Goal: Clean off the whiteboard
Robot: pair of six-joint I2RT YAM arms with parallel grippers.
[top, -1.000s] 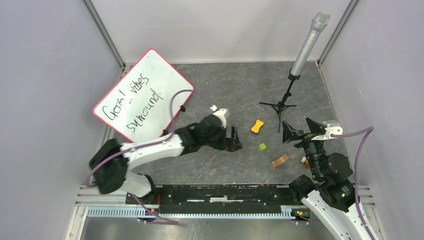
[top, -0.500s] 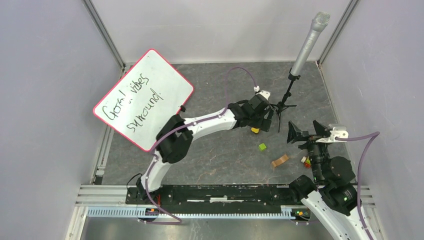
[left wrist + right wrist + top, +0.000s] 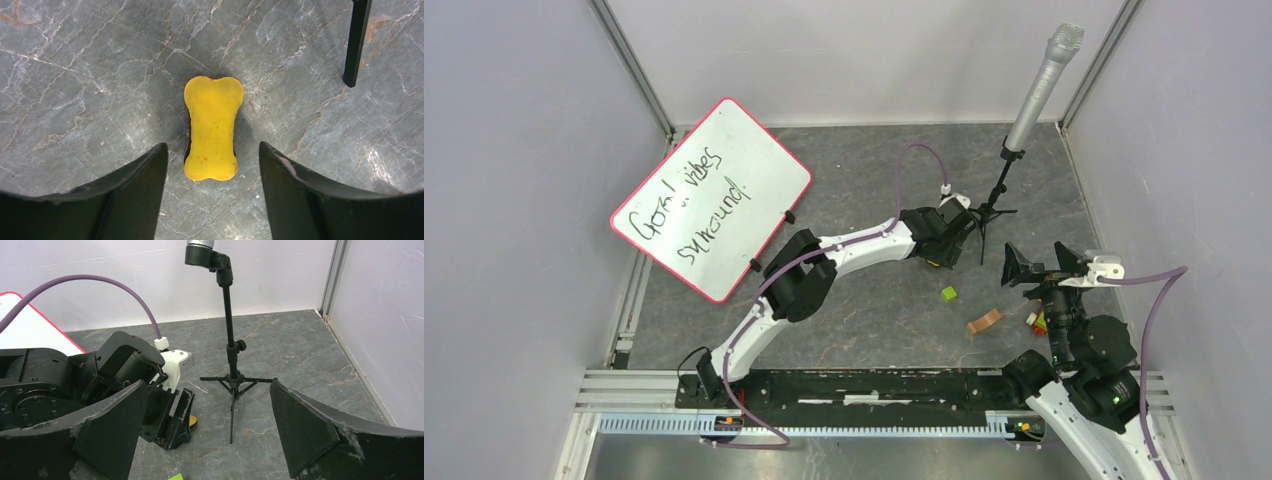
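The whiteboard [image 3: 710,196] lies tilted at the back left, with a red-pink rim and dark handwriting; its corner shows in the right wrist view [image 3: 30,320]. A yellow bone-shaped eraser [image 3: 211,127] lies on the grey floor. My left gripper [image 3: 212,165] is open just above it, a finger on each side, not touching. In the top view the left gripper [image 3: 946,243] covers the eraser. My right gripper [image 3: 207,425] is open and empty at the right [image 3: 1034,268].
A microphone on a black tripod stand [image 3: 999,195] stands just right of the left gripper; one leg [image 3: 356,42] shows in the left wrist view. A green cube [image 3: 948,294], a brown piece [image 3: 984,321] and small coloured blocks [image 3: 1032,322] lie near the right arm.
My left arm has swung from the middle of the floor out to the right and now hovers over the yellow eraser. The right gripper has shifted slightly right.
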